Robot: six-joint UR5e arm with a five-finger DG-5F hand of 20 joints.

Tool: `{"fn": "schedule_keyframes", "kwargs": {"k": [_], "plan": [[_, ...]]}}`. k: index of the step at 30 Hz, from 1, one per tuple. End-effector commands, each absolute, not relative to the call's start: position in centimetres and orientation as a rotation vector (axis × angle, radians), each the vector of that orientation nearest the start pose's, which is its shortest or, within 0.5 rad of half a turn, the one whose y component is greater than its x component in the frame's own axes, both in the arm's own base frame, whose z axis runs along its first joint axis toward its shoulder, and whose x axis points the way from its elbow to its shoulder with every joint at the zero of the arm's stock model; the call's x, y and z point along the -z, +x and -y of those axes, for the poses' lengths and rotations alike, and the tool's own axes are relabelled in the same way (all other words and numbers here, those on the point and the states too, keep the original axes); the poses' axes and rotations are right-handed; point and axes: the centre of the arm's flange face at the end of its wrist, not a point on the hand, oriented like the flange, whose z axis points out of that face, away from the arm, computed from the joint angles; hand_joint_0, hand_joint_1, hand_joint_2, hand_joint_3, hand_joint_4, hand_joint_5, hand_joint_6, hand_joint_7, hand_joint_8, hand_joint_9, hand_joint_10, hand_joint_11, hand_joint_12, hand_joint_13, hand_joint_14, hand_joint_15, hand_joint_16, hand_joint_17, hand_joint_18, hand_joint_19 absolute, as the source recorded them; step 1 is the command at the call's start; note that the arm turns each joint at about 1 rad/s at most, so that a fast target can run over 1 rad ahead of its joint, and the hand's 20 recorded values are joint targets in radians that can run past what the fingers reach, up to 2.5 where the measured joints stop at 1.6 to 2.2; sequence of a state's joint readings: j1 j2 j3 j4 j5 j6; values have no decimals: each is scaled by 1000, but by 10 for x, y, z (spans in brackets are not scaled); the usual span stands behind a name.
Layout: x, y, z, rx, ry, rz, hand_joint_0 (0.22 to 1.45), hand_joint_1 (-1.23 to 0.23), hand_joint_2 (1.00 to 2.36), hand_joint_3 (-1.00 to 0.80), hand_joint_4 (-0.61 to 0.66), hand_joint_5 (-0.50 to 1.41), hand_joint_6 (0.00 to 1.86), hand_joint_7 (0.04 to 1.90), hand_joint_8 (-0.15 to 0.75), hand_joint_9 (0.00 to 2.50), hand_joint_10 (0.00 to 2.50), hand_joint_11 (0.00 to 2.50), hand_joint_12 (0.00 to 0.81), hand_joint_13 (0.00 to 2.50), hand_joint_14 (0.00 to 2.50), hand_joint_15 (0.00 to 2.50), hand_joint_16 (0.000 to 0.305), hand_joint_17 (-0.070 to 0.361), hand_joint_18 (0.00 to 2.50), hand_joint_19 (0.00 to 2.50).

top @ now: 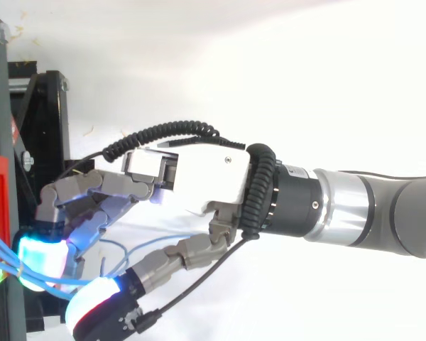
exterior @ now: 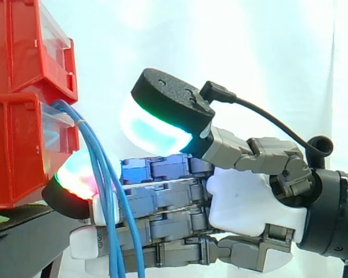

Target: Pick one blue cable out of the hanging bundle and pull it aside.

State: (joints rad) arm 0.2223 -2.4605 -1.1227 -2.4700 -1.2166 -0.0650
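Several blue cables [exterior: 100,162] hang in a loose bundle from the lip of the red bins [exterior: 23,87] and drop past the edge of the black stand [exterior: 17,226]. That is why my hand [exterior: 249,202] lies level and low, reaching in from the right at the height where the strands fan a little apart. I hold my fingers [exterior: 156,197] curled and stacked one above another, so they can slide in among the strands like a comb rather than bunch them together. In the side view the cables cross in front of them, touching or very close, and one fingertip pad [exterior: 75,179] glows red and green just behind the bundle, hard by the bin. My thumb [exterior: 162,110] is raised well clear above the fingers, its pad glowing cyan, which leaves the hand about half open: I have nothing pinched yet. From above, the cables [top: 0,249] leave the bin front and at least one strand runs across the gap between fingertips and thumb, though I cannot tell whether it lies between two fingers or merely against them. I judge the picking step to be under way and the pulling not begun. The next move calls for bringing the thumb down on a single strand. The risk is catching two, since they hang so near each other.
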Motion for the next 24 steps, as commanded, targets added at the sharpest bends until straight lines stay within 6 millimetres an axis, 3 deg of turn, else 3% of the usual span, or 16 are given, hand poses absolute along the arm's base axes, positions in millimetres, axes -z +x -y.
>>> {"fn": "schedule_keyframes", "kwargs": {"k": [1, 10, 24], "plan": [[-186, 815, -17, -1206, 1131, -942, 553, -793, 1003, -456, 208, -110, 668, 1074, 308, 830, 22, 647, 371, 731, 19, 539, 38, 85, 464, 492], [-165, 804, -19, -1235, 1194, -946, 550, -766, 1004, -457, 213, -101, 643, 1116, 312, 849, 20, 651, 375, 744, 20, 538, 38, 86, 482, 492], [-164, 802, -39, -1311, 1262, -892, 570, -797, 1013, -349, 178, -136, 771, 995, 311, 827, 20, 678, 371, 752, 19, 553, 38, 86, 489, 508]]}}
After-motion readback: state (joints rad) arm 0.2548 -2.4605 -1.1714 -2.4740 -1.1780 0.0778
